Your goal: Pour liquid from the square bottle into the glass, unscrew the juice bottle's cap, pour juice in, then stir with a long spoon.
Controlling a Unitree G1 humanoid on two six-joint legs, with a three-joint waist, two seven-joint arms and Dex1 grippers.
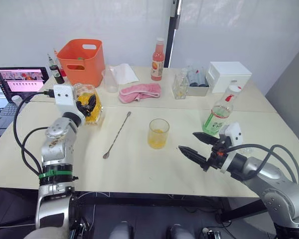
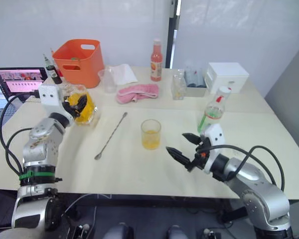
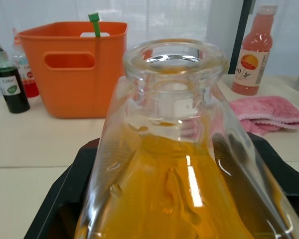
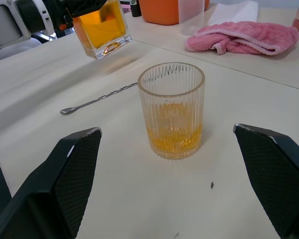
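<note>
One pour done: left gripper [image 1: 85, 105] clamps square bottle [image 2: 82, 109]; set it flat. Right gripper [image 1: 202, 148] wide beside glass [image 1: 158, 133].

An orange plastic basket [image 1: 82, 60] stands at the back of a pale table [image 1: 139, 164], with small dark dropper bottles [image 1: 56, 72] to its left. To its right are a clear beaker [image 1: 110, 79], a crumpled pink cloth [image 1: 139, 91], a slim orange-red bottle [image 1: 158, 60] and a white box [image 1: 228, 75]. An open laptop [image 1: 20, 81] sits at the far left.
</note>
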